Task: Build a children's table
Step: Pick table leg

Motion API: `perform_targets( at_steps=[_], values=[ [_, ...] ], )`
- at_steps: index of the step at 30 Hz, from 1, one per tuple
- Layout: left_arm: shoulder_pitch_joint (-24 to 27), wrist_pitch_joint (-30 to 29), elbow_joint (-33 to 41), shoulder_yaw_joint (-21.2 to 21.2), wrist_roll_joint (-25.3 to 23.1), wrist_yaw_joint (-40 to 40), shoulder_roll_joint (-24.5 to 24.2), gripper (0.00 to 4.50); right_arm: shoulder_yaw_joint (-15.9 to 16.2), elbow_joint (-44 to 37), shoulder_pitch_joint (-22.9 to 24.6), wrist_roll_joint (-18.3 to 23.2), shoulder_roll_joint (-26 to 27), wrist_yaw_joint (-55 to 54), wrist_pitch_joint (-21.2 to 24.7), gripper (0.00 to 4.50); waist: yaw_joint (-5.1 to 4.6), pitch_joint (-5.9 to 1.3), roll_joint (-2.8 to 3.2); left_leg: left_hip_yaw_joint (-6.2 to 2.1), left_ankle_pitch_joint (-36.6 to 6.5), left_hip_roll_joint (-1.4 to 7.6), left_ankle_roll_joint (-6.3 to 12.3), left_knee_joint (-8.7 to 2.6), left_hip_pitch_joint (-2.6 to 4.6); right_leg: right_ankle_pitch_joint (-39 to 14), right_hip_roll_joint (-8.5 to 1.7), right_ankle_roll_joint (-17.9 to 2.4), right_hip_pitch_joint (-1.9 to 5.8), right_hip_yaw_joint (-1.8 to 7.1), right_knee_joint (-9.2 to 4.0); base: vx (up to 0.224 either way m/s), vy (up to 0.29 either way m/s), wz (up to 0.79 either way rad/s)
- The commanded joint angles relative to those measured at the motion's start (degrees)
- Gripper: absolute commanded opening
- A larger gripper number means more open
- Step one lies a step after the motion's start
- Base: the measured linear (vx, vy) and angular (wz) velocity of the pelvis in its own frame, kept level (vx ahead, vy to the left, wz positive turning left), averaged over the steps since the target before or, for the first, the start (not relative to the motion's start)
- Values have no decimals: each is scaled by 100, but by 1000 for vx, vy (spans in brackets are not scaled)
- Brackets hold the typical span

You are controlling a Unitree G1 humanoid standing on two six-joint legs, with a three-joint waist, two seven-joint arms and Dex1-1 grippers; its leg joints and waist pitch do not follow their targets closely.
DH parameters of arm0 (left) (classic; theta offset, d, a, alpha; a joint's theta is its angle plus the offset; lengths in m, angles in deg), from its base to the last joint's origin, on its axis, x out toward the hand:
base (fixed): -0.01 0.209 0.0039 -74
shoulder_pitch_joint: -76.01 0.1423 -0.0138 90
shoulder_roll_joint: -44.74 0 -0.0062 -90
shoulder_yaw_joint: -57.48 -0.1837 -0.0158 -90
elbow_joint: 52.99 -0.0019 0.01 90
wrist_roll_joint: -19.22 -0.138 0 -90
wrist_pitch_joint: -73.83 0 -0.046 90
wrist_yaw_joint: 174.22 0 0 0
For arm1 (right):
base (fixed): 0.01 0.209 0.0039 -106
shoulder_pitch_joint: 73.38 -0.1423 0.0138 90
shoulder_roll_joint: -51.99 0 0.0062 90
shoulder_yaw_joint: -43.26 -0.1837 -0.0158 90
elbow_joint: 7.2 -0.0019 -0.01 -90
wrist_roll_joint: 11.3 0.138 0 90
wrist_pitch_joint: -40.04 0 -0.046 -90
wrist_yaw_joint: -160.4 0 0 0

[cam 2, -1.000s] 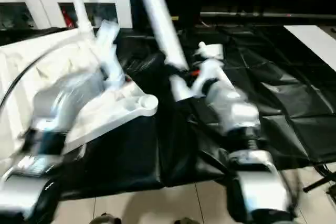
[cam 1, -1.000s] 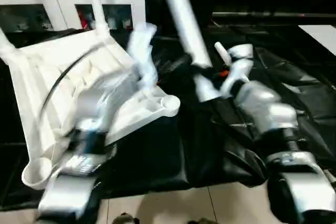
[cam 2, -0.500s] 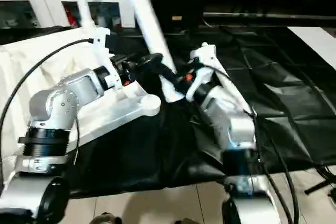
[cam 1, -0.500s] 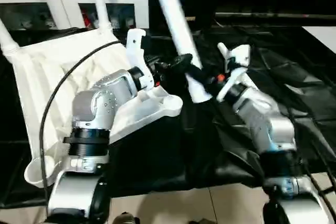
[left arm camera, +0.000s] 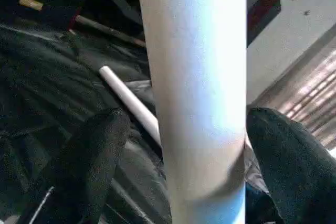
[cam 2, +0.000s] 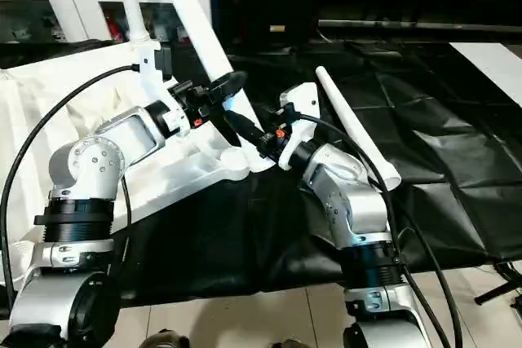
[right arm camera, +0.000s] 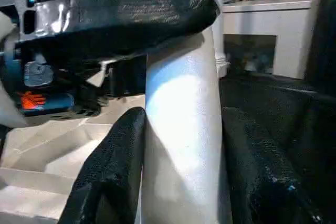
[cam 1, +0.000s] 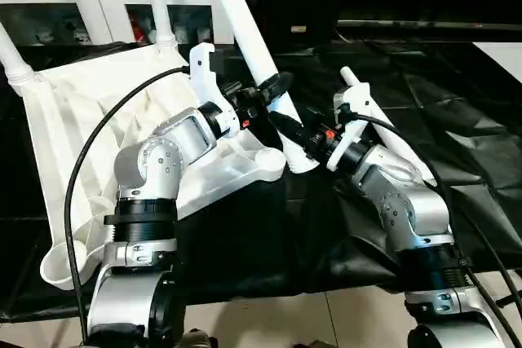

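- Fingers of the right gripper press against both sides of a long white tapered plastic tube leg, clamped near its lower end.
- Left gripper stands spread wide around that same leg a little higher up; its black fingers flank the tube with gaps, apparently not touching, though the view is tight.
- That leg slants steeply, lower end near the black-covered work table, upper end rising away from the robot and toward its left.
- Ribbed white plastic table top lies underside up and tilted on the robot's left, its empty round corner socket just beside the leg's lower end.
- Two more legs stand in the far sockets.
- Another loose white leg lies flat beside the right forearm, long axis running away from the robot.
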Motion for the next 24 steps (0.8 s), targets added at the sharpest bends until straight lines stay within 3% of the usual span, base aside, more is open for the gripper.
perform_targets(
  at_steps=[1, 18, 22, 23, 24],
  values=[
    [-88, -42, 91, 38, 141, 209, 97, 360, 35, -105, -82, -44, 45, -92, -130, 184, 20, -488, -3, -47, -1140, 138, 84, -395, 70, -1591, -350, -900, 353, 236, -493, 0, 0, 0],
    [-78, -89, 228, 93, 432, 96, 91, 230, 184, -38, -129, -118, 58, -80, -218, 184, 9, -479, 11, -53, -1214, 144, 64, -412, 79, -1645, -339, -844, 344, 236, -502, 0, 0, 0],
    [-37, 2, 227, -78, 290, -62, -35, 207, 223, -6, -141, -187, 26, -118, -267, 184, 7, -474, 12, -52, -1248, 147, 52, -419, 85, -1703, -341, -829, 334, 239, -510, 0, 0, 0],
    [5, 64, 238, -213, 198, -171, -108, 201, 222, -6, -138, -158, 34, -102, -246, 219, 5, -473, 6, -52, -1246, 146, 41, -420, 79, -1704, -341, -819, 339, 240, -510, 0, 0, 0],
    [5, 64, 238, -213, 198, -171, -108, 201, 222, -6, -138, -158, 34, -102, -246, 219, 12, -474, 9, -58, -1243, 148, 48, -427, 83, -1724, -345, -801, 338, 241, -518, 0, 0, 0]
  ],
)
